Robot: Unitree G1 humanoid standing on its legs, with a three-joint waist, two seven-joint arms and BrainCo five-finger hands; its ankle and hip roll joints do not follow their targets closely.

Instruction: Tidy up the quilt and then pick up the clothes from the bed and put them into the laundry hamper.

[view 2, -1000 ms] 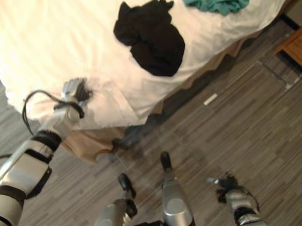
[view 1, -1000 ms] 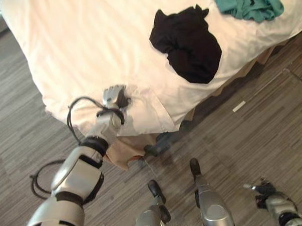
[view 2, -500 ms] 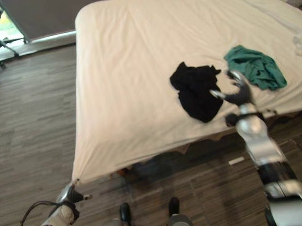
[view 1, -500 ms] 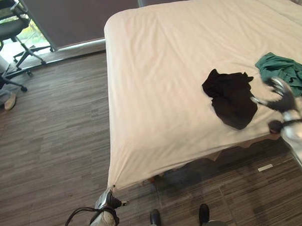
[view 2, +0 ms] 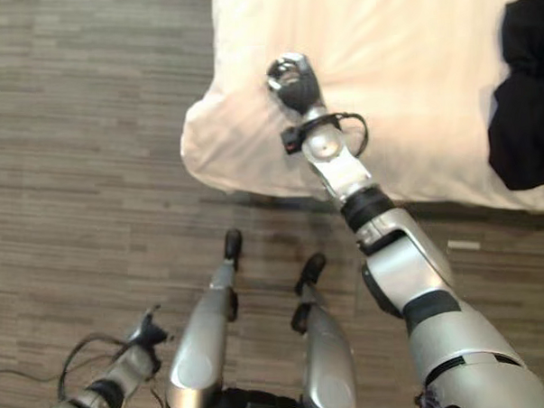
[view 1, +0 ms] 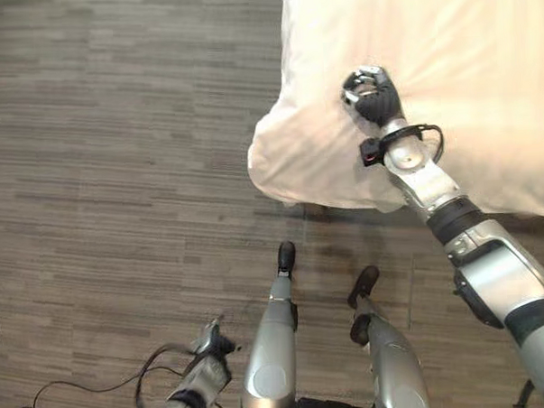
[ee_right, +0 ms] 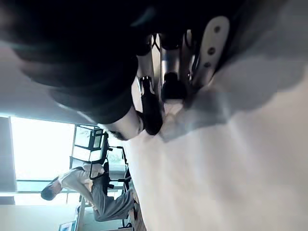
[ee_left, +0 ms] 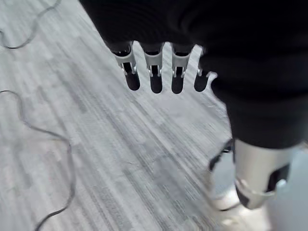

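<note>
Quilt-tidying step, clothes not yet touched. Right hand (view 1: 372, 93) up above the white quilt (view 1: 446, 61) near its hanging corner, fingers curled in tight; holding nothing, with dark fingertips above white fabric in the right wrist view. Left hand (view 1: 208, 340) low over the wood floor (view 1: 117, 175), well apart from the bed, fingers (ee_left: 153, 77) straight and relaxed, holding nothing. Black garment (view 2: 525, 94) on the quilt at the far right edge of the right eye view, well apart from the right hand. Hamper location unknown.

Next move, as a guess: pull or smooth the corner flat, then reach right for the black garment.

Quilt corner (view 1: 270, 163) droops over the bed edge toward the floor, rumpled. Plenty of open floor to the left of the bed. Person on an office chair (ee_right: 79, 185) by a bright window in the right wrist view.
</note>
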